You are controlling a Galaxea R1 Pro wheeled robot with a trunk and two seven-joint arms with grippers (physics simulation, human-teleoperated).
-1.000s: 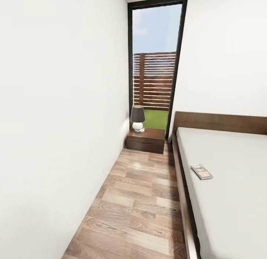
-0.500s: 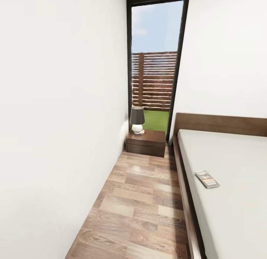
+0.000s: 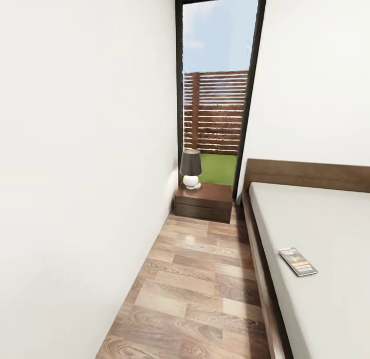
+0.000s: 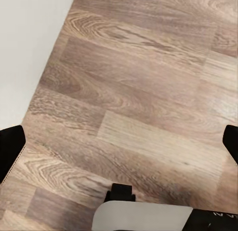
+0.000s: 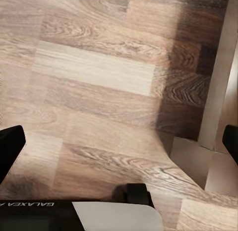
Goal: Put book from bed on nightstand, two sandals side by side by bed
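Note:
The book (image 3: 298,261) lies flat on the light-grey mattress of the bed (image 3: 329,215), near the edge that faces the aisle. The dark wooden nightstand (image 3: 204,201) stands at the far end of the aisle, beside the headboard and under the tall window. Both sandals are out of view. My left gripper (image 4: 119,146) is open over bare plank floor, with a black fingertip at each side of the left wrist view. My right gripper (image 5: 119,144) is also open over the floor, with nothing between its fingers.
A narrow wood-plank aisle (image 3: 200,282) runs between the white wall (image 3: 82,168) and the bed's dark frame (image 3: 259,256). A small lamp (image 3: 190,167) stands on the nightstand. The black-framed window (image 3: 218,76) closes the far end.
The head view has moved forward along the aisle, so the nightstand and window look nearer and the book sits lower right in the picture. The book itself has not moved on the mattress.

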